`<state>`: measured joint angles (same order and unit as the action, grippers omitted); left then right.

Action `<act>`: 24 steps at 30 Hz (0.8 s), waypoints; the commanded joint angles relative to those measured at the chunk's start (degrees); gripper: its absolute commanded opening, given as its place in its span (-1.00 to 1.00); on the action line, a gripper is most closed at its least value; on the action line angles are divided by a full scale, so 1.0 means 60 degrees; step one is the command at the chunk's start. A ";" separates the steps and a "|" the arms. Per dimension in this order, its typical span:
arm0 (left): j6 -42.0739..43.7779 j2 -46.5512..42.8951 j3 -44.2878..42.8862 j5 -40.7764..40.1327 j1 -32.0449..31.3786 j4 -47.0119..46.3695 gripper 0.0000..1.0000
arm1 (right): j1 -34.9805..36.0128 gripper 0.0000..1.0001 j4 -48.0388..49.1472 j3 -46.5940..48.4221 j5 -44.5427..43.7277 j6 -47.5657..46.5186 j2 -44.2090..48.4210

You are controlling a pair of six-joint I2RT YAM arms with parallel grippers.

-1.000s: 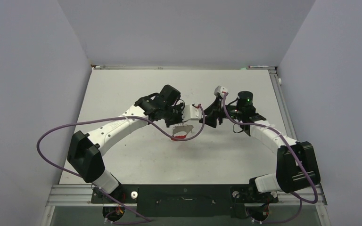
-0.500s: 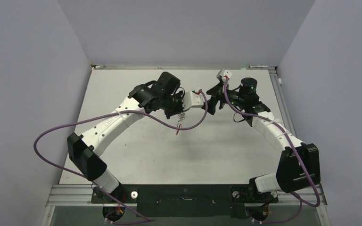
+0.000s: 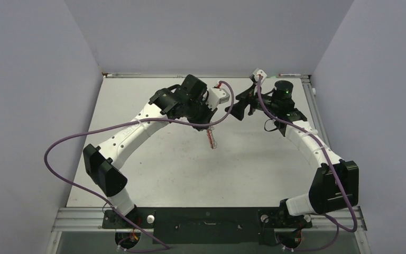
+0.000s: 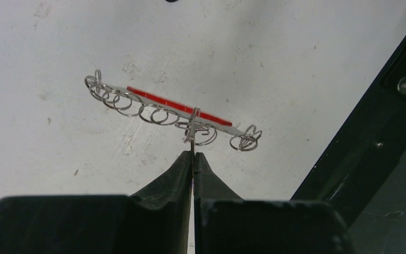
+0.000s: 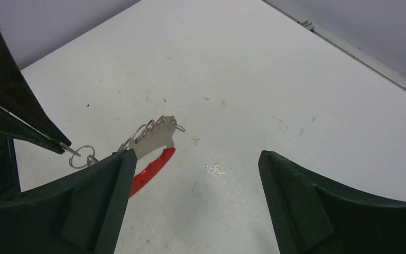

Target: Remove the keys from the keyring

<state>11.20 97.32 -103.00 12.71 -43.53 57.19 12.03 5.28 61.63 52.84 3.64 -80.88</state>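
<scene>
The keyring (image 3: pixel 211 140) hangs above the white table: a red curved strap (image 4: pixel 177 105) along a flat silver-grey plate (image 5: pixel 153 140), with several small wire rings (image 4: pixel 121 100) strung on it. I cannot make out separate keys. My left gripper (image 4: pixel 192 154) is shut on a thin metal piece at the middle of the bunch, and its black fingers (image 5: pixel 26 121) show in the right wrist view. My right gripper (image 5: pixel 196 153) stands wide open and empty, just right of the hanging bunch. In the top view it (image 3: pixel 238 108) sits beside the left gripper (image 3: pixel 207 126).
The left arm's purple cable (image 3: pixel 137 124) loops close under the left wrist. A metal rail (image 3: pixel 206 75) runs along the table's far edge, with grey walls on three sides. The black frame (image 4: pixel 365 153) at the near edge shows in the left wrist view.
The right gripper has opened wide and drawn back toward the far edge. The left arm has lifted and moved back with the keyring, which now hangs more upright.
</scene>
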 commanded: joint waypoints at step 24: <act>-0.6582 -0.1413 0.2275 0.2021 0.0473 -0.3226 -1.00 | -0.0064 0.85 -0.2262 -0.0262 0.0972 -0.2086 0.1125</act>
<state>-17.82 90.80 -90.83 23.64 -42.65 43.31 11.97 -5.69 54.72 60.45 -4.75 -75.42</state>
